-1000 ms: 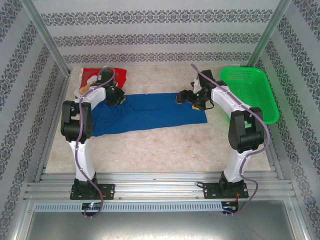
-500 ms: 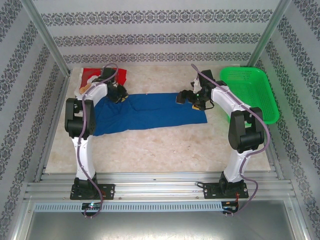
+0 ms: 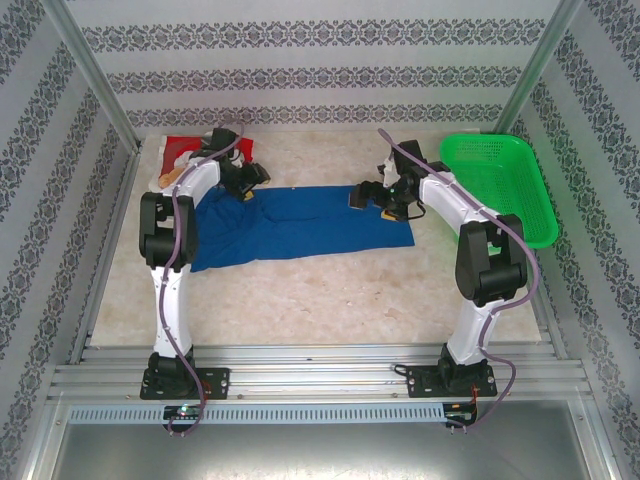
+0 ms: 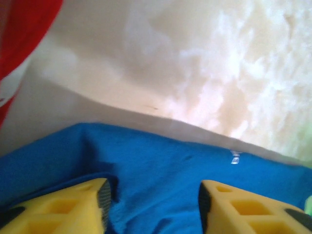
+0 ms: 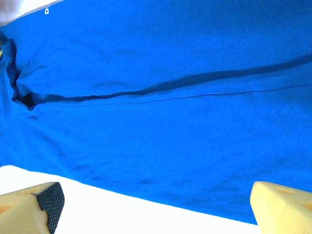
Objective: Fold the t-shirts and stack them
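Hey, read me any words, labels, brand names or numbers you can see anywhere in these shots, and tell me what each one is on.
No text can be read in any view.
Blue t-shirt: plain cloth facing up; a tiny white mark near its edge, too blurred to read.
Red t-shirt: its printed part is too small to read.
Green basket: no label visible.

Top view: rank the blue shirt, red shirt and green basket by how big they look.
1. Blue shirt
2. Green basket, not far behind
3. Red shirt, partly hidden, so its full size is unsure
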